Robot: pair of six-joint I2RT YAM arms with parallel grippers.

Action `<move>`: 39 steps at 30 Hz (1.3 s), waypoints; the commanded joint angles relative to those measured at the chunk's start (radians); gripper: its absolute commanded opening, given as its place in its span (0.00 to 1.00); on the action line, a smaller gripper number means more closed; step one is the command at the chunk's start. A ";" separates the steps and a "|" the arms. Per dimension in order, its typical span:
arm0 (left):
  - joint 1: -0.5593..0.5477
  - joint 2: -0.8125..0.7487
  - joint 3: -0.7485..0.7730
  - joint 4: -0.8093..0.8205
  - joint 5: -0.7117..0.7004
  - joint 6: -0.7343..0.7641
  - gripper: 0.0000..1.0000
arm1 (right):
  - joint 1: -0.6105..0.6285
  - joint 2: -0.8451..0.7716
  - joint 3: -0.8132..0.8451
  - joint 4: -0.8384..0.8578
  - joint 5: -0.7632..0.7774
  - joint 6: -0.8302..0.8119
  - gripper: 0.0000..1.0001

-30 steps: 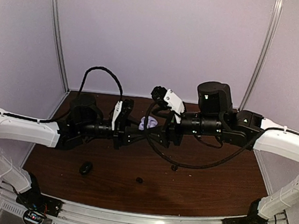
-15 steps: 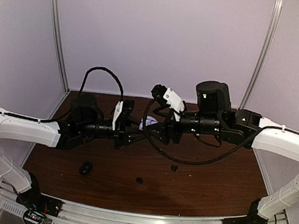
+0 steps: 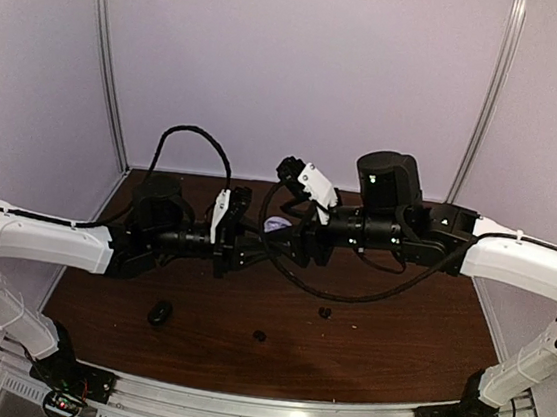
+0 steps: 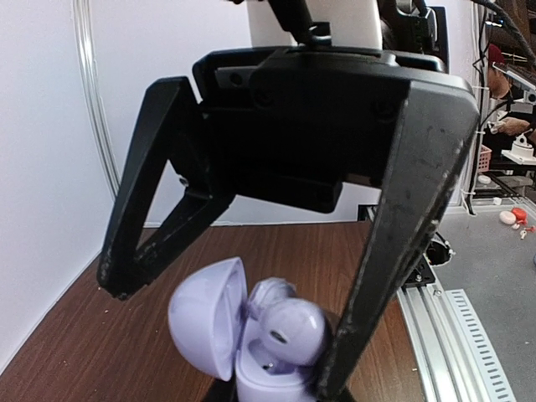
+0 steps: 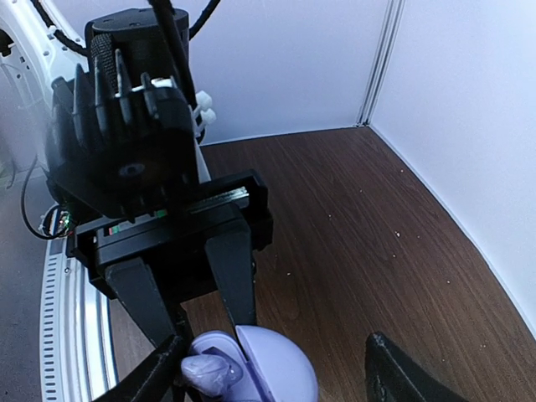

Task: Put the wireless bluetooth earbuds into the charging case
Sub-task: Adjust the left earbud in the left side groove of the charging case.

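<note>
- Far to the left of the charging case (image 4: 266, 381), and nearer the arm bases, a dark rounded lump (image 3: 159, 313) lies on the brown table (image 3: 393, 352). It is too small in the top view to say what it is.
- The left gripper (image 5: 209, 329) comes in from the case's left side. Its fingers are clamped on the lower half of the case and hold it up above the table.
- The case is lavender and stands open, with the lid (image 4: 201, 322) swung back to the left in the left wrist view.
- Two lavender earbuds sit in the case. The front earbud (image 4: 293, 327) bulges above the rim of the base (whether it is fully seated cannot be told). The rear earbud (image 4: 268, 293) is tucked just behind it, against the lid.
- Below the case in the top view, well apart from it on the table, lies a tiny black bud (image 3: 260, 335).
- The right gripper (image 4: 224, 335) meets the case from the other side with its jaws spread wide. One finger is out beyond the lid and clear of it. The other crosses right in front of the base's far edge, just beside the front earbud. The jaws are clamped on nothing.
- To the right of the case and nearer the bases, a second tiny black bud (image 3: 325, 312) rests on the table, also well apart.
</note>
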 commanded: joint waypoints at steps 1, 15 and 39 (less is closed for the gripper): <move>-0.018 0.004 0.032 0.024 0.010 0.048 0.00 | -0.024 0.012 0.032 0.017 0.036 0.025 0.71; -0.031 -0.002 0.025 0.027 0.031 0.086 0.00 | -0.078 0.023 0.018 0.041 -0.085 0.078 0.71; -0.031 -0.004 0.016 0.038 0.025 0.078 0.00 | -0.109 -0.030 -0.023 0.081 -0.306 0.090 0.82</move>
